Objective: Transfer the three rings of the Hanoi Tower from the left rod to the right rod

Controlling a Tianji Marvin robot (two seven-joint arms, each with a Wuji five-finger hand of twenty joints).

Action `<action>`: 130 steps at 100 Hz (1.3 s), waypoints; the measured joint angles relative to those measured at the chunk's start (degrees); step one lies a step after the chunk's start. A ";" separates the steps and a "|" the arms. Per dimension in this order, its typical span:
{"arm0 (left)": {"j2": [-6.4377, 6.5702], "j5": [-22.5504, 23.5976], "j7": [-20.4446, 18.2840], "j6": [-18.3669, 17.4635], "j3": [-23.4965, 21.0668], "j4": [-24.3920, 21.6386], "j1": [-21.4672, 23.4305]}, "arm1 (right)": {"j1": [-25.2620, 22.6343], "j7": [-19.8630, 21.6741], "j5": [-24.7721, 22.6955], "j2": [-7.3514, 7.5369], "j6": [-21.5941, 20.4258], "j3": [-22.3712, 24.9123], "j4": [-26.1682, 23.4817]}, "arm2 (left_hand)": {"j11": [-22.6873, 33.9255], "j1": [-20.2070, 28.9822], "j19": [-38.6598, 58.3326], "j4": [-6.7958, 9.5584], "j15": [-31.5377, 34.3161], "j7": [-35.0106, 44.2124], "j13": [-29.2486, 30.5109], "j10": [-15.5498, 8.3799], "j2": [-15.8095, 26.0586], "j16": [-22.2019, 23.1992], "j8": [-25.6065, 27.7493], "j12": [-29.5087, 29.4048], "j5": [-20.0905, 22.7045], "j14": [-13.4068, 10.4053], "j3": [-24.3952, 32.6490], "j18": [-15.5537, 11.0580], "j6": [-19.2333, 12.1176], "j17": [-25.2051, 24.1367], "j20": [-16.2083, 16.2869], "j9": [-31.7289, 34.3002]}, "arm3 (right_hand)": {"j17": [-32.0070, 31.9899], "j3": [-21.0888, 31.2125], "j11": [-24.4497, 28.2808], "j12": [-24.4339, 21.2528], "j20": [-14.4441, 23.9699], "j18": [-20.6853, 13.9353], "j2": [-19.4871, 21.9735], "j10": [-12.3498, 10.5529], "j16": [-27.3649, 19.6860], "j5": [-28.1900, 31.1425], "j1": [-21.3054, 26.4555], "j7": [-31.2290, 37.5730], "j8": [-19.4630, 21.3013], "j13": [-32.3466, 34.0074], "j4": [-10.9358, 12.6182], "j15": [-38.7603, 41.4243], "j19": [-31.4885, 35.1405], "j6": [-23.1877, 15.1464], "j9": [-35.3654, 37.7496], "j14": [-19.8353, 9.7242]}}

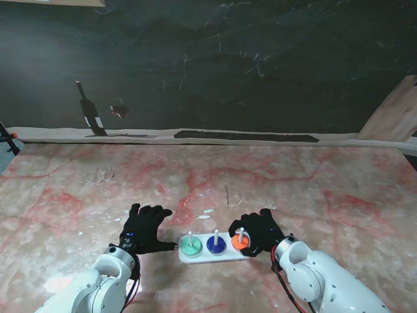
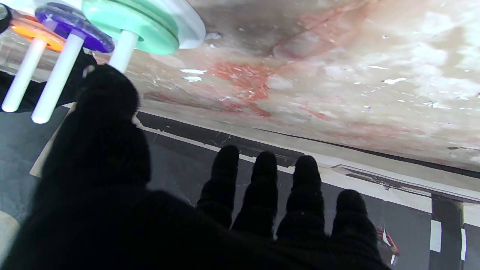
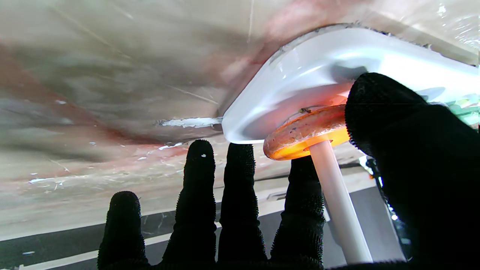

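Currently my right hand [image 1: 259, 229] fingers [image 3: 198, 180] flank the orange ring [image 1: 240, 241], grip unclear; left hand [image 1: 146, 227] splayed. Next, free the orange ring.

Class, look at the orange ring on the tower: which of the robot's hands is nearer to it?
Right. The right hand is at the orange ring, fingers spread beside its rod. The left hand sits beyond the green ring, at the base's other end.

A lab-like test bench: pink marble-patterned table [image 1: 326, 195] before a scuffed black backdrop [image 1: 247, 65].
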 measured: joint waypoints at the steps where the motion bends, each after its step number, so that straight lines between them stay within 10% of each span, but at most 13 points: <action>1: 0.00 0.00 0.00 0.00 0.00 0.00 0.00 | 0.00 -0.01 -0.02 0.00 -0.02 0.00 0.01 | 0.00 0.00 0.00 0.00 0.00 0.00 0.00 0.00 0.00 0.00 0.00 0.00 0.00 0.00 0.00 0.00 0.00 0.00 0.01 0.00 | 0.00 0.00 0.00 0.00 -0.01 0.00 0.00 0.01 0.00 0.00 0.00 0.00 0.00 0.42 0.00 0.00 0.03 0.00 0.00 0.00; 130: 0.03 -0.17 -0.90 0.06 0.26 0.27 -0.52 | 0.22 -1.71 -1.30 -0.28 -0.50 -0.06 0.28 | 0.00 0.01 0.76 0.02 0.00 0.00 0.04 0.00 0.48 0.00 0.00 0.00 0.01 0.00 -0.77 0.02 0.00 -0.08 2.12 0.00 | 0.02 -0.05 -4.31 -2.48 -0.74 1.42 -3.85 2.77 0.07 6.38 -0.14 1.41 -0.34 6.96 -2.96 0.59 8.44 2.98 9.40 -0.03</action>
